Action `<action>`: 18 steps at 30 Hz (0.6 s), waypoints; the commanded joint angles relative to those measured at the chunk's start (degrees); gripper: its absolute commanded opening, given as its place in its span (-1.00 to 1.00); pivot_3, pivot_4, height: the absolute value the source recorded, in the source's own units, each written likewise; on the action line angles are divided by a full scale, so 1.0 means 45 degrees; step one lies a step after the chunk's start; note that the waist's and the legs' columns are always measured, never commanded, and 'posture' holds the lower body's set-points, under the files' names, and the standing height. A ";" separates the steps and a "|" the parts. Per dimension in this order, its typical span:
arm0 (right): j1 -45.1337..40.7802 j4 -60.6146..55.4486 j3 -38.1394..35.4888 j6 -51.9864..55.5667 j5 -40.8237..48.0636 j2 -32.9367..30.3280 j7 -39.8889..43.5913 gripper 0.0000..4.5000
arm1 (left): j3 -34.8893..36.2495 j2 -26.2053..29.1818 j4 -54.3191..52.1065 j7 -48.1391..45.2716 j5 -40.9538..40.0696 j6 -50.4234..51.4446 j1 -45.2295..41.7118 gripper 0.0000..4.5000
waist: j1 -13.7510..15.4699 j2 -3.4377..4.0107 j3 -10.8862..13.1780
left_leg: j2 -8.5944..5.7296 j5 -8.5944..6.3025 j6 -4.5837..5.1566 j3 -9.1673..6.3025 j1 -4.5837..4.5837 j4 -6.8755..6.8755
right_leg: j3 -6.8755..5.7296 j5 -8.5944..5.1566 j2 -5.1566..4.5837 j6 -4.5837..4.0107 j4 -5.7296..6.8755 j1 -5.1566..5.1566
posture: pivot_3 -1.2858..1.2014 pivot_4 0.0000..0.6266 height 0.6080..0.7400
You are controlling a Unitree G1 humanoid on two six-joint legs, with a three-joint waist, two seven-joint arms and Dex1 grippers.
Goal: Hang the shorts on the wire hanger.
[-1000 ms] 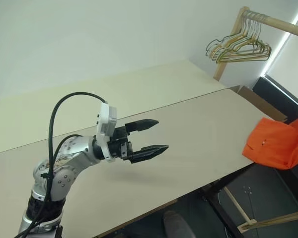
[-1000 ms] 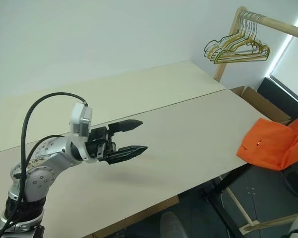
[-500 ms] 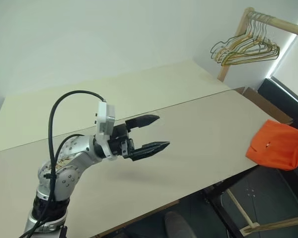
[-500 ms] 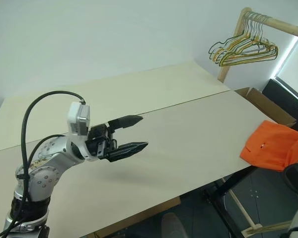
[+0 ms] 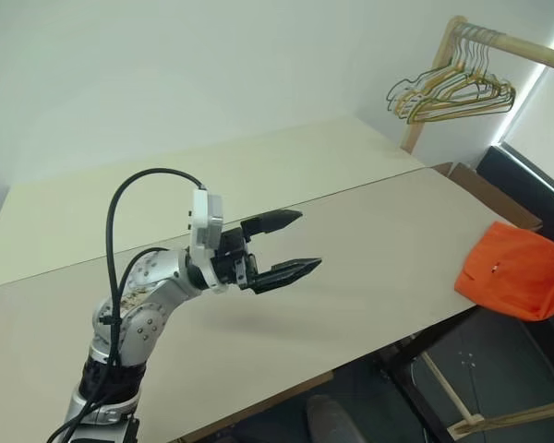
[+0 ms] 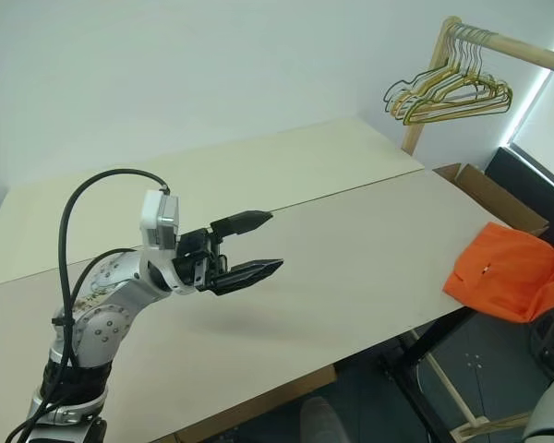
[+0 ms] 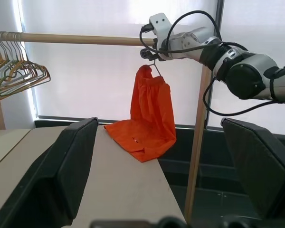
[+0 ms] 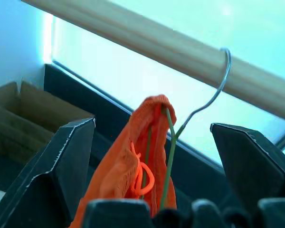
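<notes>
Our right gripper has just spread wide, releasing the wire hanger, which now seems hooked on the wooden rail. The shorts hang from it, so we are nearly done; our left gripper stays wide, empty.

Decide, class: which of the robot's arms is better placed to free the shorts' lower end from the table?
Probably the right. The left's open tool hovers over the table farther from the shorts. The right tool is up at the rail by the wire hanger.

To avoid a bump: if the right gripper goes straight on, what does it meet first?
Probably the shorts bunched on the wire hanger, straight ahead of the right gripper and between its open fingers; how far is unclear.
</notes>
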 commanded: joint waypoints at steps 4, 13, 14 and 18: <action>0.2881 -0.5302 -0.0796 -0.1343 -0.0357 0.0977 -0.0267 0.99 | -0.0035 -0.0241 0.0310 -0.0426 0.0398 -0.0791 -0.0470 1.00 | -0.0045 0.0013 -0.0020 | -0.0003 0.0000 0.0001 -0.0005 -0.0004 0.0005 | 0.0036 -0.0011 0.0013 0.0019 0.0003 -0.0002 | -0.18 -1.00 1.00; 0.3407 -0.8010 0.0931 -0.3244 0.0572 0.2664 0.3033 0.99 | 0.0735 0.0127 0.0079 -0.0061 0.0892 -0.1424 0.0154 1.00 | -0.0033 -0.0005 -0.0073 | 0.0003 0.0002 0.0007 0.0008 0.0020 0.0012 | 0.0073 0.0003 0.0032 0.0026 0.0011 0.0003 | -0.13 -1.00 1.00; 0.3453 -0.8233 0.1289 -0.3785 0.0876 0.2964 0.3739 0.99 | 0.0883 0.0329 -0.0044 -0.0005 0.1046 -0.1482 0.0411 1.00 | -0.0010 -0.0019 -0.0082 | 0.0003 0.0002 0.0008 0.0006 0.0019 0.0012 | 0.0072 0.0004 0.0032 0.0024 0.0010 0.0002 | -0.11 -1.00 1.00; 0.3921 -0.8777 0.2644 -0.5437 0.1382 0.3645 0.6168 0.99 | 0.1462 0.0997 -0.0557 0.0325 0.1454 -0.1578 0.1476 1.00 | 0.0200 -0.0041 -0.0094 | 0.0004 -0.0003 0.0017 -0.0007 0.0012 0.0008 | 0.0061 0.0004 0.0028 0.0024 0.0008 -0.0009 | -0.06 -1.00 1.00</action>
